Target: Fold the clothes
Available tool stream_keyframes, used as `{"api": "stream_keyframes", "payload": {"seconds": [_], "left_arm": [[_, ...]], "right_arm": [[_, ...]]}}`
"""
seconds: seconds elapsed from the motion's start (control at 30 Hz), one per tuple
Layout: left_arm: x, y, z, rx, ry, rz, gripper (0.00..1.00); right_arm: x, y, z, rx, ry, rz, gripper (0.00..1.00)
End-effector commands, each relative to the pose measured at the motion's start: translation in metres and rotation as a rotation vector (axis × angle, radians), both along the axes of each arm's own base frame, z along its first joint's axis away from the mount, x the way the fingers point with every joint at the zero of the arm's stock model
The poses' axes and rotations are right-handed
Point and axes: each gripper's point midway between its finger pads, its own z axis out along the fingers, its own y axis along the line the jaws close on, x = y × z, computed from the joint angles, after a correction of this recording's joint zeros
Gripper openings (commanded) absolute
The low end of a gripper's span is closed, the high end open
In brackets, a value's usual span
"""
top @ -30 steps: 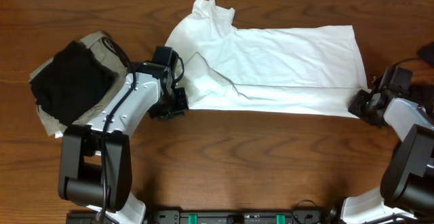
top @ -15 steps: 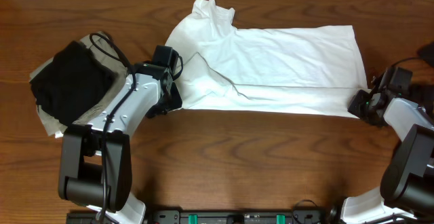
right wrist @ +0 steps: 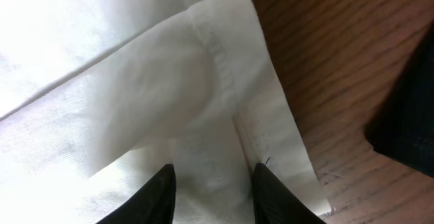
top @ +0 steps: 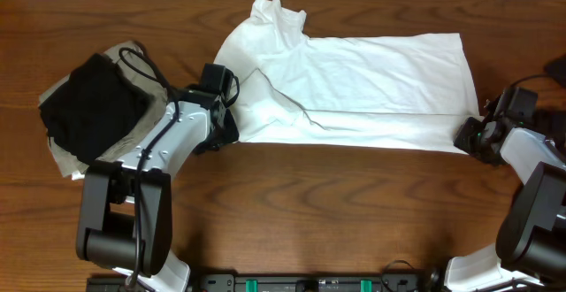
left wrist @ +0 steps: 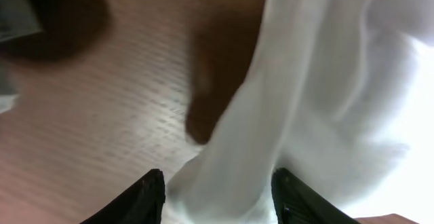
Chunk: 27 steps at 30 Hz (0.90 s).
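**Two tools set at the shirt's near edge**

The white T-shirt (top: 354, 84) lies spread on the desk (top: 336, 203) from centre toward 3 o'clock. The left tool (left wrist: 217, 183) stands wide apart astride the cloth edge at 9 o'clock, gripping nothing. The right tool (right wrist: 211, 176) is likewise parted over the hem corner at 3 o'clock. The step in hand is probably seating both grasps. Next, both should close, then lift together toward 12 o'clock. A black garment (top: 93, 106) lies far out at 9 o'clock.

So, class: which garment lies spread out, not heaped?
The white T-shirt, spread wide at centre; the black garment sits bunched on the khaki one at far left.
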Motion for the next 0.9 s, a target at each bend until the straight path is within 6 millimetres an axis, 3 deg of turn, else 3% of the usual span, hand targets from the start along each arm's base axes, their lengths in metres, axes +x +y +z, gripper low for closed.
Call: {"api": "stream_keyframes", "payload": {"seconds": [0.0, 0.1, 0.23, 0.33, 0.4, 0.5, 0.57, 0.7, 0.87], "left_arm": [[-0.002, -0.002, -0.001, -0.021, -0.003, -0.027, 0.53], [-0.001, -0.003, -0.002, -0.023, -0.013, -0.028, 0.52], [0.001, -0.003, -0.002, -0.023, -0.021, -0.031, 0.41], [0.002, -0.003, -0.002, -0.023, -0.021, -0.031, 0.40], [0.002, -0.003, -0.002, -0.023, -0.021, -0.031, 0.34], [0.003, -0.002, -0.002, -0.013, -0.026, -0.051, 0.14], [0.008, 0.010, 0.000, 0.060, -0.046, -0.070, 0.06], [0.019, 0.060, 0.013, 0.301, -0.102, 0.002, 0.06], [0.021, 0.094, 0.017, 0.337, -0.110, 0.093, 0.06]], "right_arm": [[-0.022, 0.014, -0.025, 0.037, 0.089, 0.019, 0.35], [-0.022, 0.014, -0.025, 0.036, 0.089, 0.019, 0.34], [-0.022, 0.014, -0.025, 0.037, 0.089, 0.019, 0.34], [-0.022, 0.014, -0.025, 0.037, 0.090, 0.019, 0.34], [-0.023, 0.015, -0.025, 0.037, 0.091, 0.019, 0.35], [-0.023, 0.015, -0.025, 0.039, 0.094, 0.019, 0.34], [-0.024, 0.015, -0.025, 0.039, 0.095, 0.019, 0.34], [-0.024, 0.015, -0.025, 0.040, 0.099, 0.019, 0.34], [-0.025, 0.015, -0.025, 0.040, 0.099, 0.019, 0.35]]}}
